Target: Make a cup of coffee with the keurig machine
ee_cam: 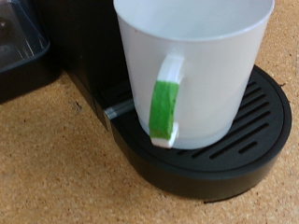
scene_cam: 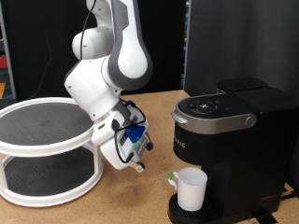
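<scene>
The black keurig machine (scene_cam: 234, 117) stands at the exterior view's right, with its silver-grey handle down and its top closed. The white cup (scene_cam: 192, 189) stands upright on the drip tray (ee_cam: 238, 140) under the brew head. Its handle (ee_cam: 166, 103) has a green face and points towards the arm. The cup (ee_cam: 201, 56) fills the wrist view and looks empty where its inside shows. My gripper (scene_cam: 137, 164) hangs low over the table to the left of the cup, apart from it, with nothing seen between its fingers. The fingers do not show in the wrist view.
A white two-tier round shelf (scene_cam: 47, 145) with dark mesh tops stands at the exterior view's left. The table is brown cork board (ee_cam: 56, 168). A dark panel stands behind the machine.
</scene>
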